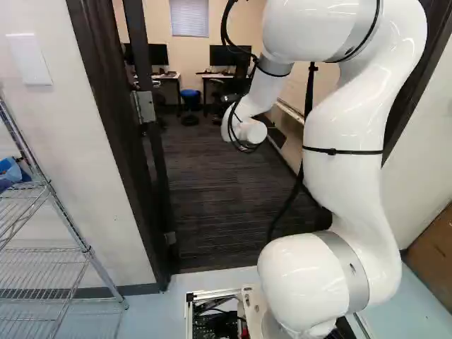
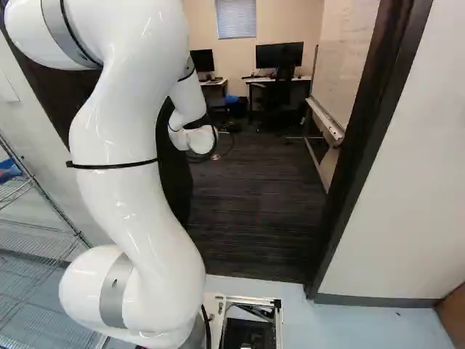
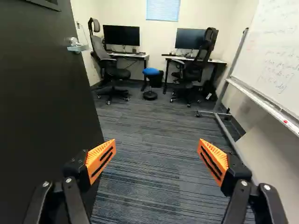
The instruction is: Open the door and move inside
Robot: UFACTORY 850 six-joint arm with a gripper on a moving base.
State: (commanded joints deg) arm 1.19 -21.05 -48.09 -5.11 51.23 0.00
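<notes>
The dark door (image 3: 42, 88) stands swung open into the room, its silver lever handle (image 3: 77, 45) ahead of the gripper on one side. In the right base view the door (image 2: 171, 171) shows partly behind my arm. The dark door frame (image 1: 106, 106) surrounds the opening, and my arm's wrist reaches through it, hiding the gripper in both base views. In the wrist view the gripper (image 3: 157, 157) is open, its orange-padded fingers wide apart with only carpet seen between them. One finger overlaps the door's free edge in view; whether they touch I cannot tell.
Beyond lie dark carpet (image 1: 219, 191), desks with monitors, office chairs (image 3: 110, 65) and a blue stool (image 3: 151, 77). A wheeled whiteboard (image 3: 271, 51) stands along the side opposite the door. A wire rack (image 1: 56, 240) is left of the doorway, a brown box (image 1: 432, 251) at the right.
</notes>
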